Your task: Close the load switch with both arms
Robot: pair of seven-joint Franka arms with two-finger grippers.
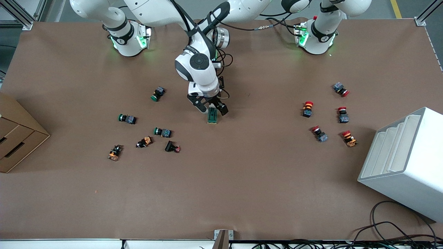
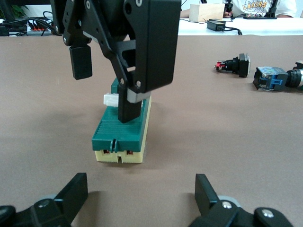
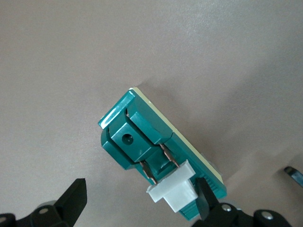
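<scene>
The dark green load switch (image 1: 212, 116) lies flat on the brown table near its middle, on a cream base, and its white lever (image 3: 177, 194) stands up from one end. My right gripper (image 1: 211, 109) hangs over it, open. One finger (image 2: 129, 106) rests on the switch's top beside the lever (image 2: 111, 100); the other is off to the side in the air. My left gripper (image 2: 140, 189) is open and empty, low over the table, with the switch's end (image 2: 120, 142) a short way in front of it. In the front view the right arm hides it.
Several green-capped and dark push buttons (image 1: 162, 132) lie toward the right arm's end, and several red-capped ones (image 1: 307, 109) toward the left arm's end. A white slotted rack (image 1: 405, 162) and a cardboard box (image 1: 17, 135) stand at the table's ends.
</scene>
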